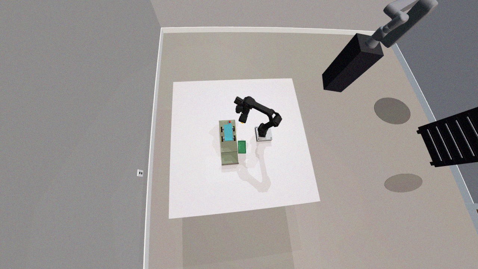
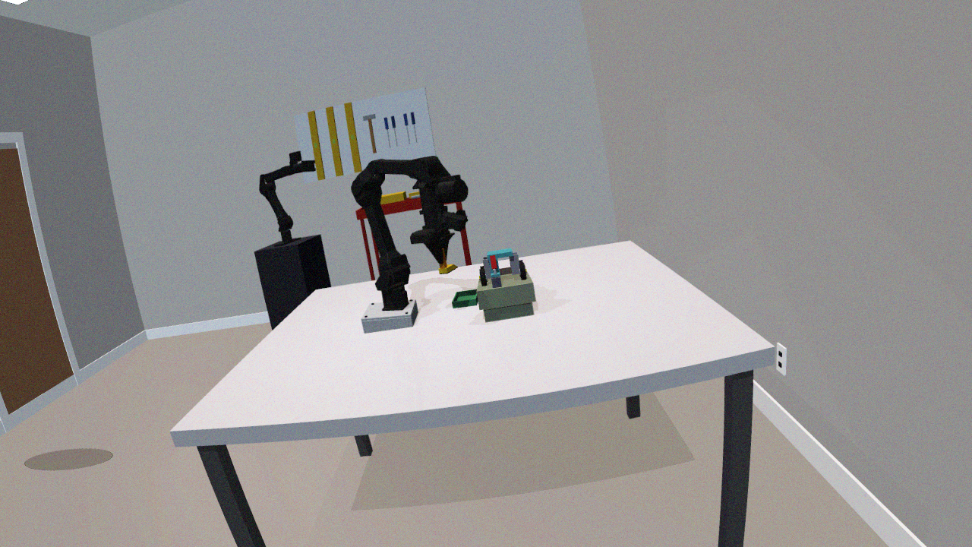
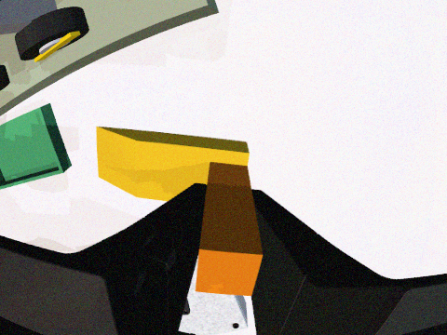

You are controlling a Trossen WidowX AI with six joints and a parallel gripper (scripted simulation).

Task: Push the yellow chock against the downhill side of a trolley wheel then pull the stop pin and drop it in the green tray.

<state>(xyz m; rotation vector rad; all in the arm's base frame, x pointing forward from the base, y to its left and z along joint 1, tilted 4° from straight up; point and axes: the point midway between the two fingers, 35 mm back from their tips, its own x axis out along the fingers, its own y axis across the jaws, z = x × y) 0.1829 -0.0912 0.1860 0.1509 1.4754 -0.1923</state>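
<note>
- Currently my claw (image 1: 242,121) (image 2: 442,264) (image 3: 226,199) is pinching the chock's orange handle (image 2: 443,257) (image 3: 228,274), and the yellow chock (image 1: 242,122) (image 2: 446,269) (image 3: 163,160) hangs below the fingertips, off the table.
- I'd judge the chock light and fairly stiff, with a rubber base that should grip once pressed down. The upright handle is the right place to hold it; the long base sticks out to one side and could twist in the pinch if it knocks something.
- Beside the claw, the blue trolley (image 1: 228,132) (image 2: 501,254) sits on the ramp (image 1: 229,146) (image 2: 506,294) (image 3: 140,28), with the red pin head (image 1: 229,121) (image 2: 493,263) at the end nearer the claw in the top view. No chock is against a wheel (image 3: 51,33) yet, so I'd leave that pin alone.
- The pin looks small and slim; I'd expect to take it by the head and draw it straight, since a sideways tug could shift the trolley.
- The green tray (image 1: 242,147) (image 2: 465,298) (image 3: 23,144) lies down the ramp's near side from the claw, between ramp and arm base (image 1: 264,138) (image 2: 389,322).
- Under the claw spreads the white table (image 1: 200,194) (image 2: 475,367) (image 3: 349,93), pale and shadowed by the arm.
- Farther off behind the claw, the outside view shows a red bench (image 2: 408,204) and a tool board (image 2: 401,102) on a grey wall.
</note>
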